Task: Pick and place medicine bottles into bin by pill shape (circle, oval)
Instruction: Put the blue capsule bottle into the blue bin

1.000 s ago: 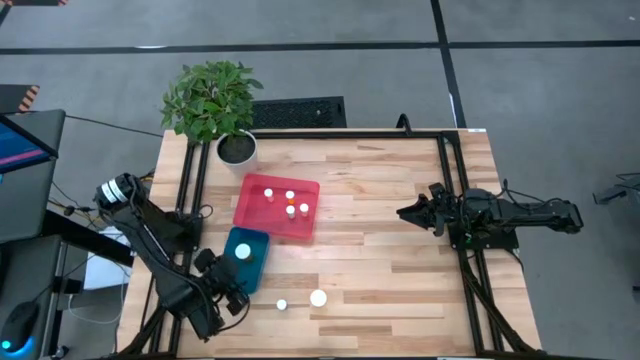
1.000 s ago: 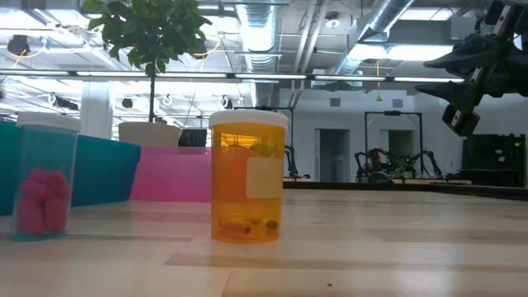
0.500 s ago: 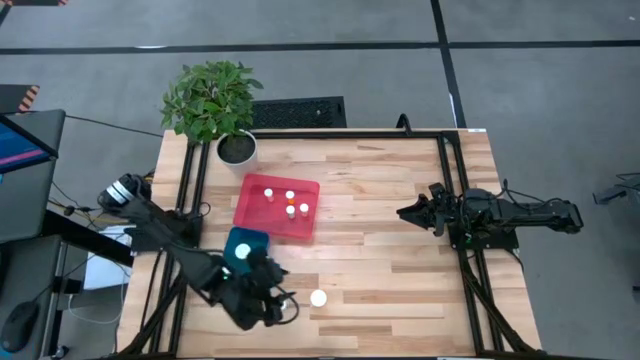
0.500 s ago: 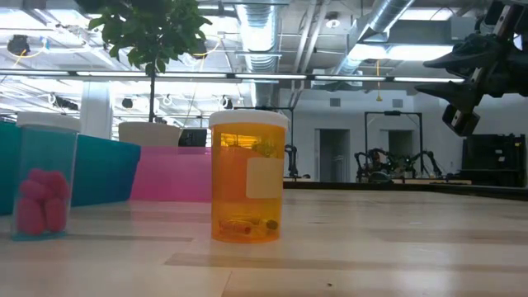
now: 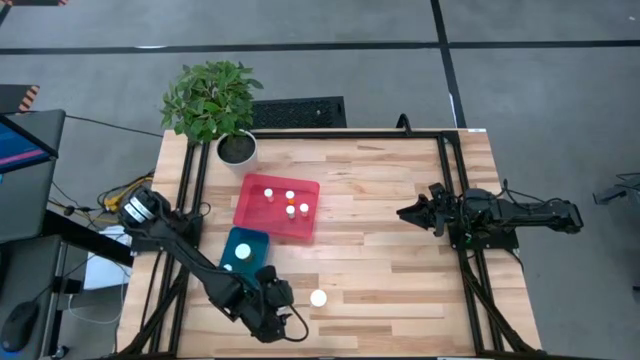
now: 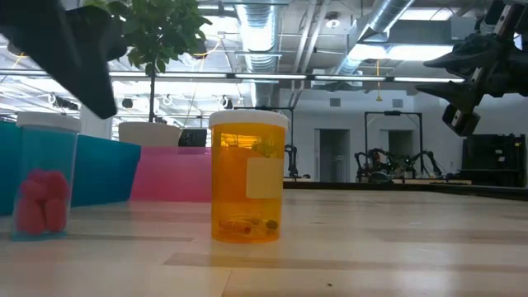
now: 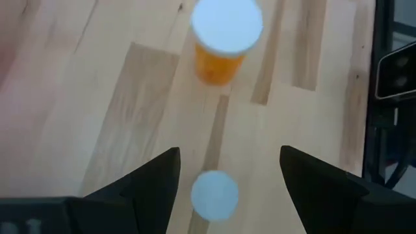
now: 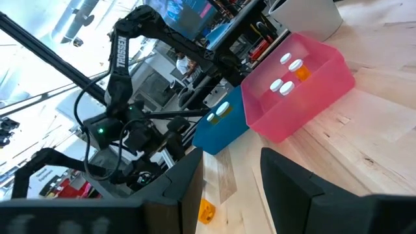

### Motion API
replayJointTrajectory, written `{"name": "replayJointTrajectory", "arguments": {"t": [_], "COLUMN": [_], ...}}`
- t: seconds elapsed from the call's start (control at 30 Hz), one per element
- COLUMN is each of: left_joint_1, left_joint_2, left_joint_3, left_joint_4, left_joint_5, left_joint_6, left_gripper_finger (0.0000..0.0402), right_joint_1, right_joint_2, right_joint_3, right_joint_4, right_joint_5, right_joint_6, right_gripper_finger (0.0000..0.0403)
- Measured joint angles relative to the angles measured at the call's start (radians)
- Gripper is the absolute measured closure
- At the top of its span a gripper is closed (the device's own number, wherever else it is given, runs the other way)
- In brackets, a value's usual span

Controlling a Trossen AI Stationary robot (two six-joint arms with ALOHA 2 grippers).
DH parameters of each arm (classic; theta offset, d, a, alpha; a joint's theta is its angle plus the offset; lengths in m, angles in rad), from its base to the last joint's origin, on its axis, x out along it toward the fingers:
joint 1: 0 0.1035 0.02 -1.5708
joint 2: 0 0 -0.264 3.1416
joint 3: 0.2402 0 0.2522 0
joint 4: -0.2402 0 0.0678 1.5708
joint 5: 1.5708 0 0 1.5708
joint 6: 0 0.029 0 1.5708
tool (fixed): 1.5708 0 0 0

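A small clear bottle with pink pills and a white cap stands on the table near the front edge; it also shows in the low view. My left gripper hides it in the high view. My left gripper is open and hangs above this bottle, with one finger on either side and neither touching it. A larger orange bottle with a white cap stands upright just to the right. My right gripper is open and empty, above the table's right part.
A pink bin holds several small bottles. A teal bin beside it holds a white-capped bottle. A potted plant stands at the far left corner. Bare wood lies between the bins and my right arm.
My left gripper has swept along the near edge toward the table's right, from beside the teal bin to over the small pink-pill bottle, which it now covers in the high view. A finger has come into the low view above that bottle. The bottles have not moved.
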Motion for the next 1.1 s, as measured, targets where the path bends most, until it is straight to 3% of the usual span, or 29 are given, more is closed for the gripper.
{"name": "replayJointTrajectory", "arguments": {"t": [0.17,0.5,1.1], "left_joint_1": [-0.016,-0.022,-0.015], "left_joint_2": [0.000,0.008,0.021], "left_joint_3": [0.000,0.001,0.002], "left_joint_4": [-0.011,-0.075,-0.072], "left_joint_5": [0.011,0.018,0.025], "left_joint_6": [-0.009,-0.002,0.030], "left_gripper_finger": [0.0151,0.0209,0.0181], "right_joint_1": [0.000,0.000,0.000], "right_joint_2": [0.000,0.000,0.000], "right_joint_3": [0.000,0.000,0.000], "right_joint_4": [0.000,0.000,0.000], "right_joint_5": [0.000,-0.001,-0.002], "right_joint_6": [0.000,0.000,-0.002], "right_gripper_finger": [0.0239,0.0239,0.0239]}}
